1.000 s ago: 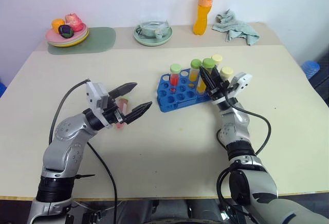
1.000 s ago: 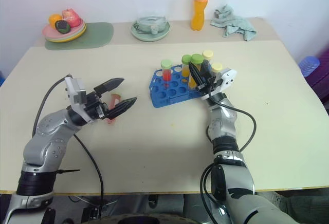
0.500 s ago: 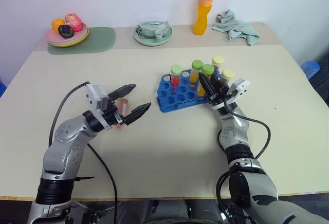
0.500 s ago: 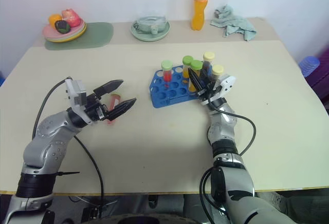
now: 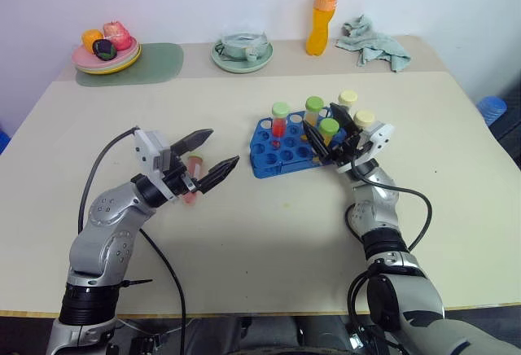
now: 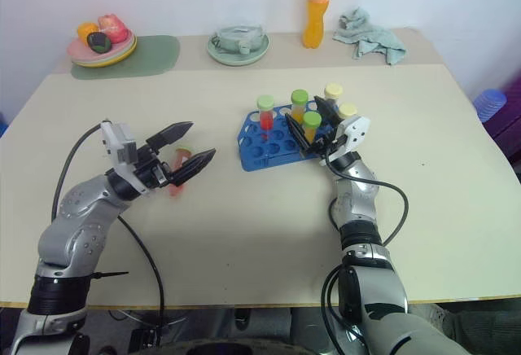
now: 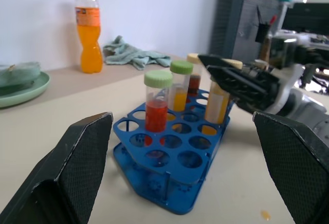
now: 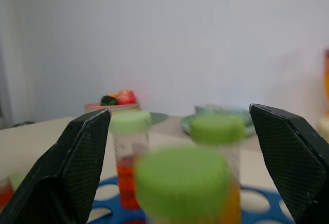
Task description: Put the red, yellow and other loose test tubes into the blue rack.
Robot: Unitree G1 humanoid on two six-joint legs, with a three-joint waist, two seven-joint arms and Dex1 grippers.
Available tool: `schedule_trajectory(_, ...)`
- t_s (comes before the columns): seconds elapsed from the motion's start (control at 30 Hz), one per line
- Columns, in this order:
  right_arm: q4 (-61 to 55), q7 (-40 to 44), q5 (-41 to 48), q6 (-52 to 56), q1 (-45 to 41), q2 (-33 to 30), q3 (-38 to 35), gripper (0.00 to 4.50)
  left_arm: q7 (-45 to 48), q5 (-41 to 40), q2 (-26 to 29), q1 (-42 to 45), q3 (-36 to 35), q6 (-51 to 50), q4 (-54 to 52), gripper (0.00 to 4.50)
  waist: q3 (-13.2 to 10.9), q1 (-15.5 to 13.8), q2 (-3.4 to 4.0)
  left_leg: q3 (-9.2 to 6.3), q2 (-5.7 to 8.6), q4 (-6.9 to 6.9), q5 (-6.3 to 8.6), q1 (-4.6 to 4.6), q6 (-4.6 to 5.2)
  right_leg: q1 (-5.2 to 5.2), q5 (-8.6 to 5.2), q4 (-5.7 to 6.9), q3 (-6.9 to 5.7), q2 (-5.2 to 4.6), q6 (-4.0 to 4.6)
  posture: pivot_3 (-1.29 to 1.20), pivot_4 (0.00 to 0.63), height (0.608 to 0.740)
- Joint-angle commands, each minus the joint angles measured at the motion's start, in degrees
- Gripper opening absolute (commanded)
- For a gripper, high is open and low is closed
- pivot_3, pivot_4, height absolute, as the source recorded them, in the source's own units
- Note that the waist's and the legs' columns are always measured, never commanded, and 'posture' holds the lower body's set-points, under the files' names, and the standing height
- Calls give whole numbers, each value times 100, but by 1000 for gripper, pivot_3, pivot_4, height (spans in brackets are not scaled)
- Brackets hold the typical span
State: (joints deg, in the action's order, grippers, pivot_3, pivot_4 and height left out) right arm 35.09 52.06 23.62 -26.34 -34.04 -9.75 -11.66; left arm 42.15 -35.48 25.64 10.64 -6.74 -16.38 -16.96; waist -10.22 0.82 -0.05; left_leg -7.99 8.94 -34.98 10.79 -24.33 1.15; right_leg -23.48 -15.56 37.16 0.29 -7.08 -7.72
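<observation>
Below the spread fingers of my left tool (image 5: 208,159), far nearer than my released right tool (image 5: 331,137) at the blue rack (image 5: 281,153), the red tube (image 5: 194,177) lies flat on the worktop (image 5: 269,225), cap end pointing away.

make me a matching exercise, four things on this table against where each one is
Things:
1. orange bottle
2. red tube
3. pink tube
4. fruit

Places:
A. lying on the table by the left gripper
B. standing in the blue rack
C. back edge, beside the cloth
D. on the plates in the far left corner

Pairs: 1-C, 2-B, 3-A, 4-D
</observation>
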Motion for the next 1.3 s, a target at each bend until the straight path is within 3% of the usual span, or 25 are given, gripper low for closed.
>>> schedule_trajectory(0.03, -664, -69, 79, 262, 78, -184, 25, 4416, -189, -159, -13, 161, -235, -77, -214, 4500, 0, -5, 0, 0, 0, 0, 0, 0, 0, 0, 0, 0, 0, 0, 0, 0, 150, 739)
schedule_trajectory(0.27, -2046, -372, 98, 1068, 448, -572, 147, 4416, -1209, 150, -317, 380, -384, -198, -229, 4500, 0, -17, 0, 0, 0, -1, 0, 0, 0, 1, 0, 0, 1, -1, 0, 0, 150, 739)
schedule_trajectory(0.37, -3035, -297, 354, 1893, 777, -946, 274, 4416, -1930, 666, -292, 285, -282, -496, -534, 4500, 0, -21, 0, 1, 0, 0, -1, -4, 2, 4, 0, 0, 5, -2, 0, 0, 150, 739)
schedule_trajectory(0.5, -4266, -464, 611, 3129, 1199, -1621, 310, 4416, -2580, 644, -209, 320, -298, -1435, -1038, 4500, 0, -36, -2, 2, 0, -2, 0, -10, 3, 5, 0, 1, 8, -2, 0, 0, 150, 739)
schedule_trajectory(0.57, -4725, -781, 412, 3471, 1302, -1943, 233, 4416, -3144, 348, -213, 542, -485, -2426, -1250, 4500, 0, -64, -2, 2, 0, -4, 4, -10, -3, 4, 0, 1, 7, -2, 0, 0, 150, 739)
schedule_trajectory(0.67, -5161, -532, 792, 4127, 1399, -2490, 162, 4416, -3891, 108, -155, 1120, -688, -4000, -1386, 4500, -2, -145, -6, 2, 0, -9, 5, -10, -5, 5, -1, 1, 7, -1, -2, 0, 150, 739)
schedule_trajectory(0.77, -5311, -242, 1148, 4694, 1416, -3053, -10, 4416, -4171, -199, -93, 2164, -902, -6275, -1158, 4500, -5, -170, -17, 2, 0, -13, 5, -14, -3, 13, -2, 1, 4, 1, -4, 0, 150, 739)
schedule_trajectory(0.83, -5280, 21, 1120, 4807, 1477, -3384, -15, 4416, -4295, -202, -236, 2796, -1093, -7238, -820, 4500, -6, -179, -21, 0, 1, -18, 6, -16, 0, 12, -2, -3, -8, 1, -6, 0, 150, 739)
schedule_trajectory(0.9, -5246, 285, 1096, 4858, 1559, -3630, 30, 4416, -4508, -317, -181, 3146, -1013, -7577, -421, 4500, -6, -162, -25, 0, 3, -19, 4, -17, 4, 20, -2, -4, -12, 0, -8, 0, 150, 739)
schedule_trajectory(0.97, -5144, 358, 1053, 4809, 1560, -3685, 48, 4416, -4776, -658, 96, 3331, -692, -7612, 91, 4500, -7, -125, -25, 1, 3, -14, 4, -15, 5, 21, -2, -3, -11, -2, -8, 0, 150, 739)
schedule_trajectory(1.1, -4985, 451, 828, 4625, 1410, -3670, 188, 4416, -6112, -1535, -26, 4424, -651, -7612, 2148, 4500, -15, -160, -40, -2, -8, -19, 2, -16, -5, 13, -1, 5, -9, 8, -6, 0, 150, 739)
schedule_trajectory(1.3, -4998, 453, 777, 4593, 1353, -3646, 163, 4416, -7926, -2924, 86, 5488, -484, -7612, 4131, 4500, -19, -160, -47, -2, -2, -22, 9, -19, -6, 14, 0, -2, -7, 2, -9, 0, 150, 739)
